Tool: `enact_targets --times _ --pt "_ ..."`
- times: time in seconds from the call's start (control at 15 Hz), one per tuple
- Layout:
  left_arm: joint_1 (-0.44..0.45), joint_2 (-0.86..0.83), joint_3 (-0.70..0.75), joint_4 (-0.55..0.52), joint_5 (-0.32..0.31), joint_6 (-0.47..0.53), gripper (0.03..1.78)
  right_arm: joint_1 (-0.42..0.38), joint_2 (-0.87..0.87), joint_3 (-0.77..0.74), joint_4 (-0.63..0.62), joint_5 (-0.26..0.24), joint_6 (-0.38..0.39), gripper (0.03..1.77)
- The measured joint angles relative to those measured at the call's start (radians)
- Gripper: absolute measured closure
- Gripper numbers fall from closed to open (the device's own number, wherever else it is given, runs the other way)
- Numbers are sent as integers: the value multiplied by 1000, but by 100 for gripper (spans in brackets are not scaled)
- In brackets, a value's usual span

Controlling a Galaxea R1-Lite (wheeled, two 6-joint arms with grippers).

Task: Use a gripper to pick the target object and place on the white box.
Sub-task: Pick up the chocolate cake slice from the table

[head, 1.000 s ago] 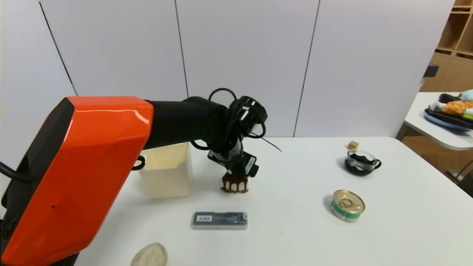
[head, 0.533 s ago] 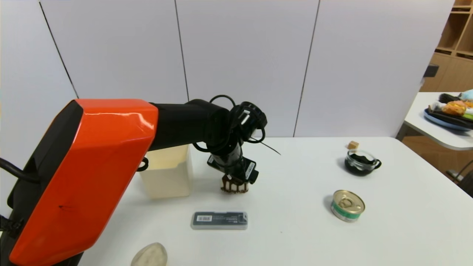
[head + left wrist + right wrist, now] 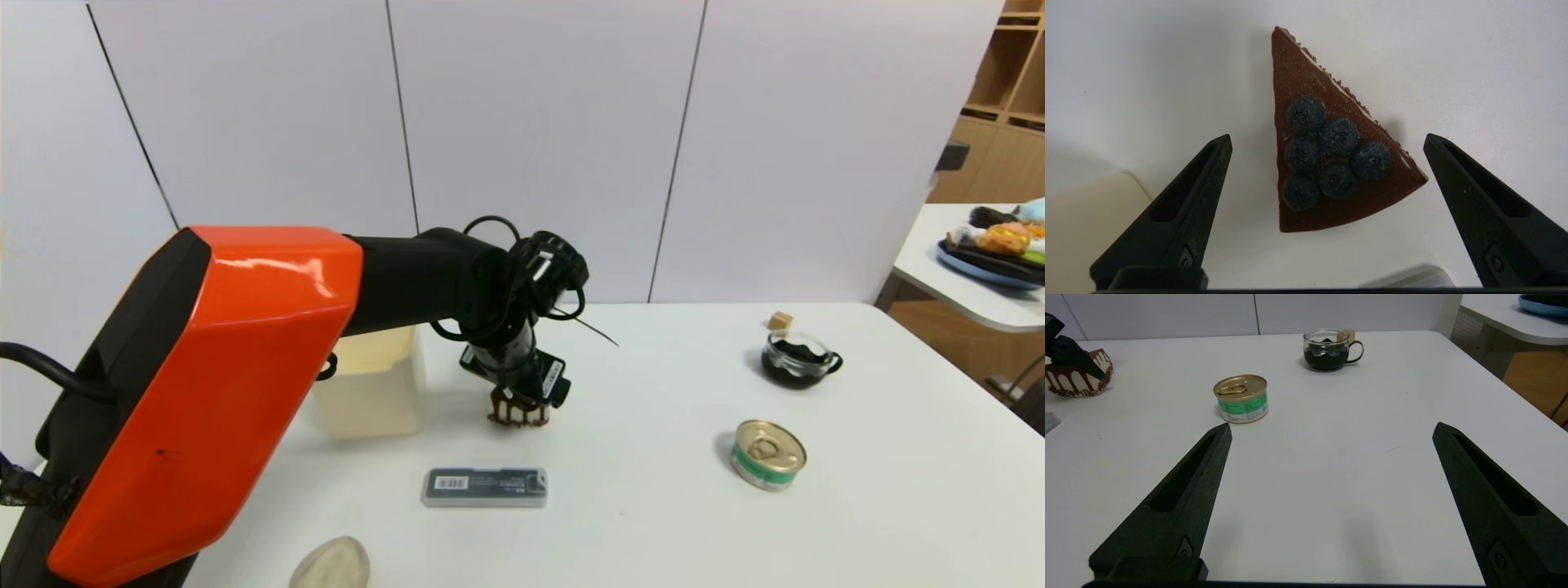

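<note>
Left gripper (image 3: 1327, 141) hanging directly over cake slice (image 3: 1327, 139), matte black wedge fingers (image 3: 1184, 212) spread wide, straddling it, touching nothing. Slice: triangular, dusty chocolate top, cluster of dark berries, drip-edged white sides, sitting on smooth white table (image 3: 735, 531). Cream plastic white box (image 3: 371, 384) standing near, beside gripper. Versus a second ago: gripper sitting lower, covering slice top. Right gripper (image 3: 1331, 433) idling, spread open, above bare table.

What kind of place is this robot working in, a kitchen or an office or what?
Most likely a robot lab or test room rather than a kitchen. A plain white table stands against bare white wall panels, and it holds unrelated props: a toy cake slice, a tin can and a grey case.
</note>
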Motion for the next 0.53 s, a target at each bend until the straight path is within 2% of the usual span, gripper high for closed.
enact_targets --times 0.33,0.4,0.53 --pt "3 21 -1 -37 1 0 12 0 0 0 0 0 0 10" --pt "5 23 0 -37 0 1 23 0 0 0 0 0 1 10" --pt "10 26 0 -31 0 0 56 0 0 0 0 0 0 10"
